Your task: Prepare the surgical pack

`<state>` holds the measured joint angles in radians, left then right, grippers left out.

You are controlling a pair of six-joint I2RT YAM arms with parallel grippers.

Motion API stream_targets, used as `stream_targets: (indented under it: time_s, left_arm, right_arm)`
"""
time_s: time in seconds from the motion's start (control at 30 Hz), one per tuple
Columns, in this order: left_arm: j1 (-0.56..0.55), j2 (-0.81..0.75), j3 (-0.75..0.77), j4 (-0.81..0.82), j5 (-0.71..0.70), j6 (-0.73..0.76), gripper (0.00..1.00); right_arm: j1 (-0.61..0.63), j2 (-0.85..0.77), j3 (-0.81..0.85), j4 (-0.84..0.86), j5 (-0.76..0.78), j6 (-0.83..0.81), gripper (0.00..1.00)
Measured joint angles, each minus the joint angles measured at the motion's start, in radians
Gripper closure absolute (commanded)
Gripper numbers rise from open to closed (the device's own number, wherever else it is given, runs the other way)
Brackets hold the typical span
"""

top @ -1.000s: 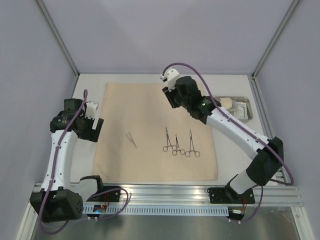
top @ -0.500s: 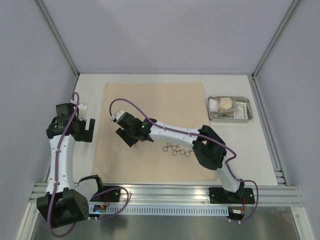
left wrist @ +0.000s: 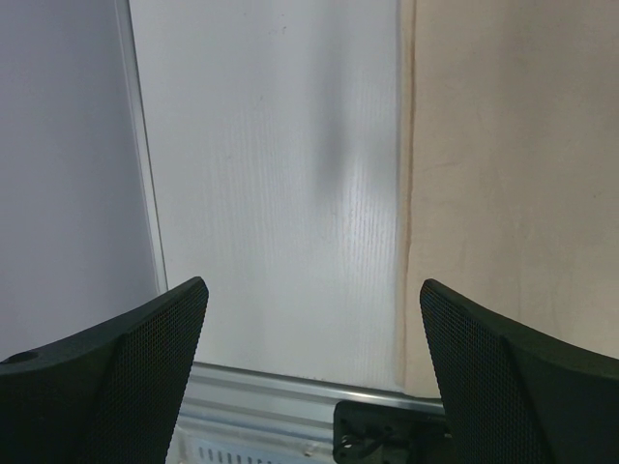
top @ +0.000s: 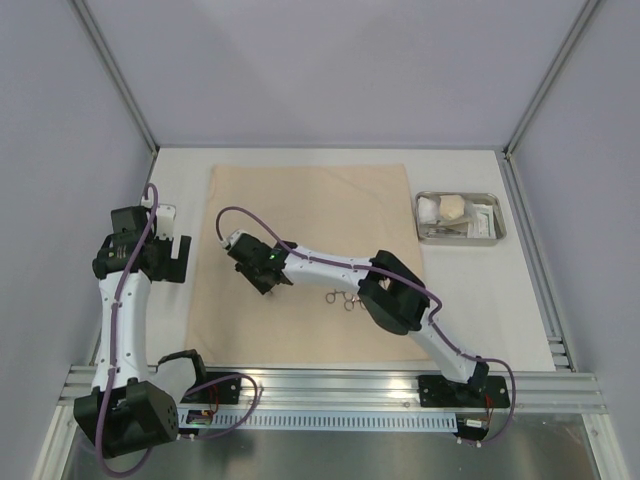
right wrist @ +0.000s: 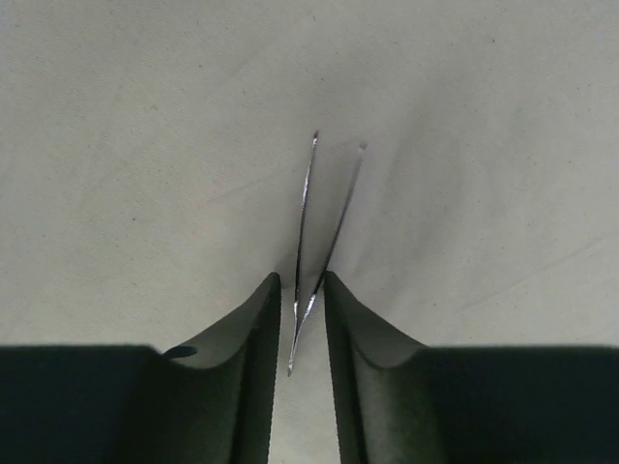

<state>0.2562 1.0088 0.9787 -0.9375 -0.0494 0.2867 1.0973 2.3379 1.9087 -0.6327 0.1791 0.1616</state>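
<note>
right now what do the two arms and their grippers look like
The left arm and right arm both have white links with black joints and a purple cable looping along them. A green light glows near the right wrist. The left gripper has black mesh-textured fingers; the right gripper has dark, smooth, curved ones.

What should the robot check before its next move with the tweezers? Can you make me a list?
1. Tweezers sit between the right pincer's fingers: ok.
2. Right pincer really squeezing them: cannot tell.
3. Left pincer open, off to the side over bare table: ok.
4. Clamps apart from the right pincer: ok.
5. Tray away from both arms: ok.
</note>
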Motion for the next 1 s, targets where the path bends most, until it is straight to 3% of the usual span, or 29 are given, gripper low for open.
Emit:
stream_targets:
  time_s: [0.13, 0.2, 0.5, 0.7, 0.83, 1.0]
  left_arm:
    - [0.0, -0.002, 0.0, 0.0, 0.013, 0.0, 0.0]
    - [0.0, -0.002, 0.0, -0.001, 0.022, 0.0, 0.0]
    - [0.001, -0.003, 0.006, -0.031, 0.064, 0.006, 0.0]
    - [0.001, -0.004, 0.072, -0.108, 0.14, 0.027, 0.0]
    - [0.001, -0.01, 0.119, -0.154, 0.197, 0.049, 0.0]
    - [0.0, -0.014, 0.138, -0.19, 0.256, 0.061, 0.0]
  right_arm:
    - [0.0, 0.002, 0.001, 0.001, 0.006, 0.005, 0.95]
    - [0.0, 0.002, 0.001, 0.001, 0.01, 0.003, 0.99]
    - [-0.005, -0.019, -0.017, 0.014, -0.016, -0.072, 1.0]
    - [-0.066, -0.225, -0.144, 0.043, -0.11, -0.301, 1.0]
    - [-0.208, -0.437, -0.242, 0.07, -0.176, -0.536, 0.99]
    - [-0.503, -0.633, -0.357, 0.062, -0.267, -0.81, 0.99]
